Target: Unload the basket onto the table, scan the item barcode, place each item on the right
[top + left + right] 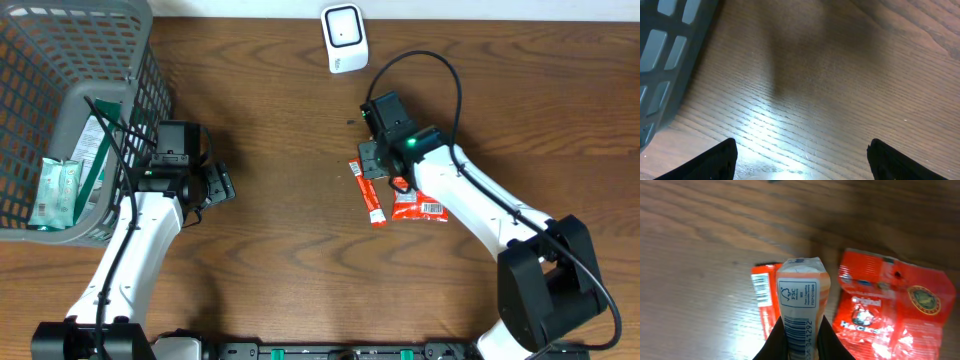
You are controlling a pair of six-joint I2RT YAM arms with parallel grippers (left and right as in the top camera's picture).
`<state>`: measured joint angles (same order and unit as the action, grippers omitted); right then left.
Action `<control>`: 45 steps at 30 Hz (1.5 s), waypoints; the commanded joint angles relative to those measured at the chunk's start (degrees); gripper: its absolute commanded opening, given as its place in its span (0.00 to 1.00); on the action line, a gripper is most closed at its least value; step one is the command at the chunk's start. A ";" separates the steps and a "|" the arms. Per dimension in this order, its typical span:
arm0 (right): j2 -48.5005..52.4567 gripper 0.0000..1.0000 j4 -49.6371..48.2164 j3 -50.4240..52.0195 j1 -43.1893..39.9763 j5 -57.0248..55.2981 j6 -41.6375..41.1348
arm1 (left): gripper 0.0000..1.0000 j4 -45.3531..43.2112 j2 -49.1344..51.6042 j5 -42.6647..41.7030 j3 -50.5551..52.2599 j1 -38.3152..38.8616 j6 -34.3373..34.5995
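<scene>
Jaws pinching barcoded orange packet [799, 300], red bag [890, 311] beside, wooden table [700, 255]

It looks like a robotics lab mocked up as a shop checkout. A wooden table [280, 120] carries a grey mesh shopping basket [30, 60] holding packets, a white barcode scanner [344, 38], a red snack bag [420, 207] and a barcoded packet [800, 305], with two white robot arms [130, 250] reaching over it.

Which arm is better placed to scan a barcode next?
Right: the right end effector is shut on a barcoded orange packet near the white scanner; the left end effector is open, by the basket.
</scene>
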<state>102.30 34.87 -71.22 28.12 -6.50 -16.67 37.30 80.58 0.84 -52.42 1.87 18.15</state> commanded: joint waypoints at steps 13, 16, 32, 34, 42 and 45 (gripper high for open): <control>2.84 0.10 0.39 2.64 -0.46 -0.52 -3.85 | 0.84 0.17 0.68 0.92 0.68 -0.46 0.13; 2.84 0.11 0.02 3.78 -0.42 -0.57 -4.13 | 0.84 0.17 0.68 0.92 0.68 -0.46 0.13; 2.82 0.57 -3.52 5.64 -0.37 -0.50 -4.11 | 0.84 0.17 0.68 0.92 0.68 -0.46 0.13; 2.49 0.59 -3.91 5.29 -0.46 -0.50 -4.09 | 0.84 0.17 0.68 0.92 0.68 -0.46 0.13; -2.91 0.64 -1.38 0.31 -3.69 -0.52 -4.07 | 0.84 0.17 0.68 0.92 0.68 -0.46 0.13; -5.70 0.68 -0.31 -0.02 -6.62 -0.55 -4.07 | 0.84 0.17 0.68 0.90 0.68 -0.46 0.13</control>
<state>101.73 33.78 -68.93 25.06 -6.20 -20.38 37.28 80.58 0.84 -52.42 1.87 18.15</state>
